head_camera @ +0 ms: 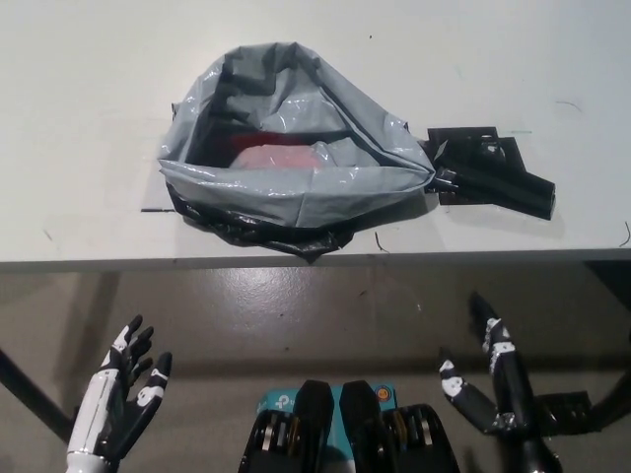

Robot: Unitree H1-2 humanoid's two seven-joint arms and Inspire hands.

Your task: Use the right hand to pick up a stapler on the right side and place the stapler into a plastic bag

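A grey plastic bag [296, 148] lies open on the white table [99, 99], with something red and pink [281, 156] showing inside it. Just right of the bag lies a black stapler [498, 182], resting on black tape marks near the table's front edge. My black right hand [493, 384] hangs open below the table edge at the lower right, well short of the stapler. My white left hand [123, 394] rests open at the lower left, also below the table edge.
The table's front edge [315, 261] runs across the middle of the view, with grey floor beneath it. A dark table leg [25, 394] slants at the far lower left. Black tape pieces [473, 138] sit behind the stapler.
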